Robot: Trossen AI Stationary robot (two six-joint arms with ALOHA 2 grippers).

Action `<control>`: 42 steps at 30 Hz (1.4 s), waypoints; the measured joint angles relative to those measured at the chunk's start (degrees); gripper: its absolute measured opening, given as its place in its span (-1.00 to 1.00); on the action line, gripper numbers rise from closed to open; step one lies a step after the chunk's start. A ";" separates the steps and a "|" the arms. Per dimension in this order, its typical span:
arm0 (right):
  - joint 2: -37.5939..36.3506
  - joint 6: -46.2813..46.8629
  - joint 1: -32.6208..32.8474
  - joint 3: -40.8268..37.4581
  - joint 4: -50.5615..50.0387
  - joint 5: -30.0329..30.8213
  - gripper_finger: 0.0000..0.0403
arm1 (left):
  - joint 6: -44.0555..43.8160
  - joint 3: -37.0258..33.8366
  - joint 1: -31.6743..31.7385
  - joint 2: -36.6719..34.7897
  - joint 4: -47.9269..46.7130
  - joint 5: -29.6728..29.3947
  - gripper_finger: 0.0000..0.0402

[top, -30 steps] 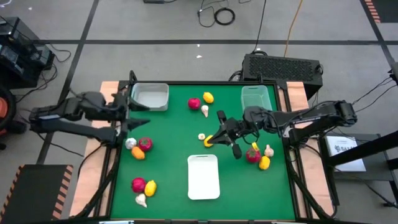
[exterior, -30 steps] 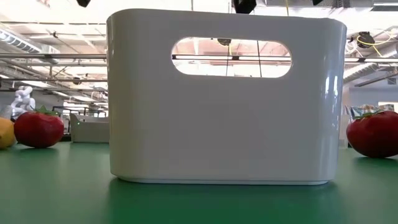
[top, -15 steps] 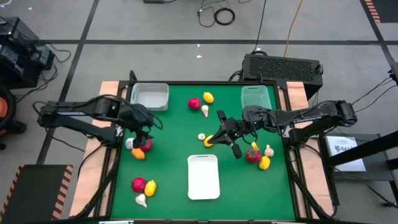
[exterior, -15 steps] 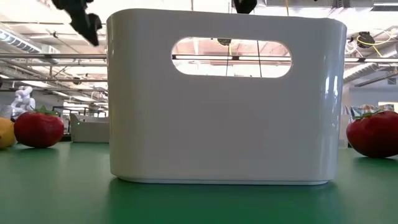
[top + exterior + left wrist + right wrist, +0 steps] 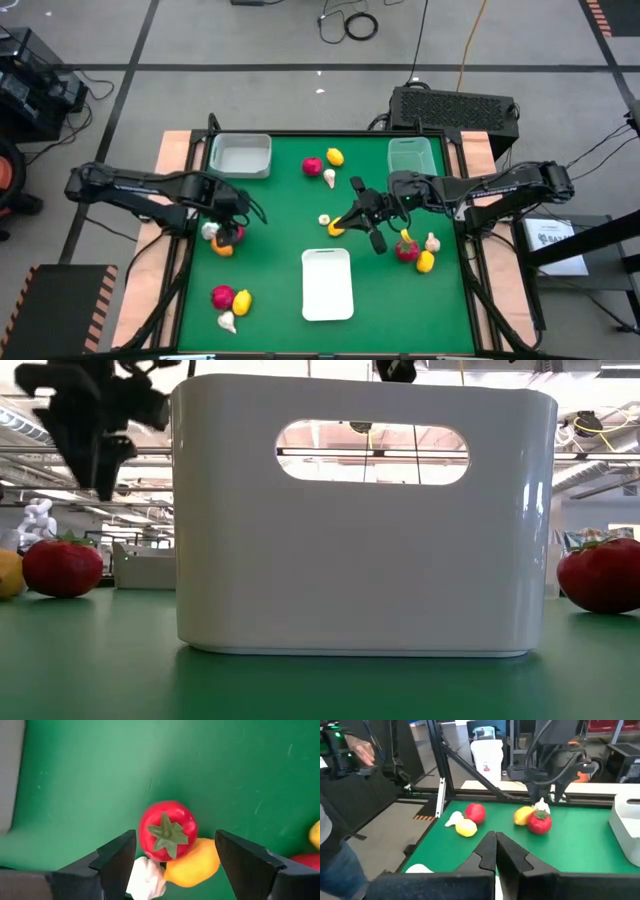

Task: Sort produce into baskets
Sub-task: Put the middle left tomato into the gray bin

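Note:
My left gripper hangs open over a cluster at the table's left. In the left wrist view its fingers stand on either side of a red tomato-like piece, which touches an orange lemon and a white garlic bulb. It also shows in the low view. My right gripper is shut mid-table over a yellow piece. The whitish-grey basket stands at the far left, and the pale green basket at the far right. My right gripper stands with shut fingers pointing toward the table's left, over the yellow piece. It is high above the table and does not touch the piece.
A white tub stands near the front middle and fills the low view. More produce lies at the far middle, at the right and at the near left. A lone garlic bulb lies beside my right gripper. A person shows beyond the table.
My left gripper has swung from beside the whitish-grey basket toward the table's near edge, and come down over the red, orange and white cluster.

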 joint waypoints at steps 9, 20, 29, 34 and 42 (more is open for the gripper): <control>0.00 -1.26 0.00 0.00 -0.40 0.10 -1.00 | -1.31 -6.58 -2.22 -0.01 4.90 -0.50 0.39; 0.00 -1.27 0.00 0.00 -0.48 0.09 -1.00 | -1.29 -11.82 -3.31 -0.01 8.43 -3.02 0.39; 0.00 -1.28 0.00 -0.02 -0.51 0.09 -1.00 | -3.89 -13.32 -4.12 0.47 10.51 -3.91 0.39; 0.00 -1.27 0.00 -0.02 -0.51 0.08 -1.00 | -4.16 -13.16 -4.12 3.11 10.54 -3.95 0.39; 0.00 -1.30 -0.01 -0.02 -0.50 0.08 -1.00 | -3.85 -12.88 -4.12 8.53 13.14 -5.22 0.39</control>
